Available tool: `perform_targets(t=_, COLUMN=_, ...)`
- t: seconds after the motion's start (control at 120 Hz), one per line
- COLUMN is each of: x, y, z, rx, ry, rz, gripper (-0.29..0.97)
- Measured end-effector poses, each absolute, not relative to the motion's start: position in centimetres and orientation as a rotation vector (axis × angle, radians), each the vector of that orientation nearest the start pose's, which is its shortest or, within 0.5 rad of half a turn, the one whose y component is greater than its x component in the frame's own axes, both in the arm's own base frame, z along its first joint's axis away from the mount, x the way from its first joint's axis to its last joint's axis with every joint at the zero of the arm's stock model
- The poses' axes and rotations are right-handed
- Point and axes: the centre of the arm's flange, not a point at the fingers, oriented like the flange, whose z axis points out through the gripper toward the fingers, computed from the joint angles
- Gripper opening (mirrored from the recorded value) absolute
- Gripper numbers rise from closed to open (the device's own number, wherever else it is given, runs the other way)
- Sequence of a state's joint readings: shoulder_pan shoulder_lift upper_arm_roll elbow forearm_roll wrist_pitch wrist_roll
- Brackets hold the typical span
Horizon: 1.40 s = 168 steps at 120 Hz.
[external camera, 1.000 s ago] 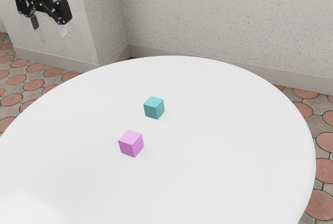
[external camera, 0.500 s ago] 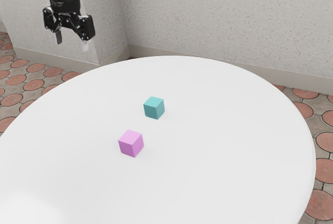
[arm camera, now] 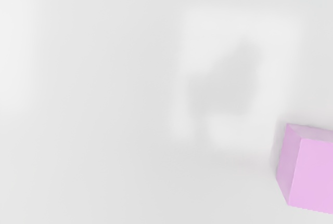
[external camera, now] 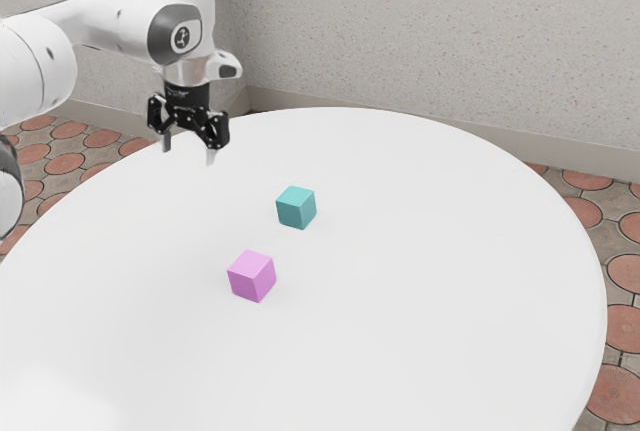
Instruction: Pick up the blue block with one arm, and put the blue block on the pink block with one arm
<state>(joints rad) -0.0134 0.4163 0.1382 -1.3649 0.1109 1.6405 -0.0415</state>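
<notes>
A teal-blue block [external camera: 296, 207] rests near the middle of the round white table [external camera: 420, 281]. The pink block [external camera: 251, 275] sits a short way nearer the front and slightly toward the exterior view's left. My gripper [external camera: 189, 151] hangs open above the table's back left part, well to the left of the blue block, with nothing between its fingers. In the wrist view the pink block [arm camera: 307, 169] shows on the white tabletop, beside a faint shadow of my hand.
The white arm [external camera: 60, 41] reaches in from the exterior view's upper left. A speckled wall [external camera: 430, 31] stands behind the table, and red tiled floor [external camera: 60, 151] surrounds it. The table's edge curves close behind my gripper.
My gripper has come down and moved toward the exterior view's right, from high at the upper left to just above the table's back left part. Both blocks have stayed put.
</notes>
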Motion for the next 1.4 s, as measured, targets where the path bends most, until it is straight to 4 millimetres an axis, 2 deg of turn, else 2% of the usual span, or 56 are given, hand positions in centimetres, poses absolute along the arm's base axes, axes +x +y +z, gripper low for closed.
perform_targets(t=0.267, x=71.4, y=7.9, z=41.0, rx=-2.986, ry=-0.171, rz=0.158, gripper=0.68)
perform_targets(t=0.45, x=73.6, y=6.1, z=39.9, rx=-3.032, ry=-0.122, rz=0.090, gripper=0.68)
perform_targets(t=0.6, x=75.2, y=5.7, z=36.5, rx=-3.058, ry=-0.100, rz=0.084, gripper=0.68)
perform_targets(t=0.817, x=76.6, y=5.4, z=34.3, rx=-3.095, ry=-0.083, rz=0.032, gripper=0.68)
perform_targets(t=1.075, x=77.8, y=3.6, z=33.1, rx=-3.131, ry=-0.042, rz=-0.041, gripper=0.68)
perform_targets(t=1.4, x=79.4, y=2.5, z=29.4, rx=-3.156, ry=-0.016, rz=-0.109, gripper=0.68)
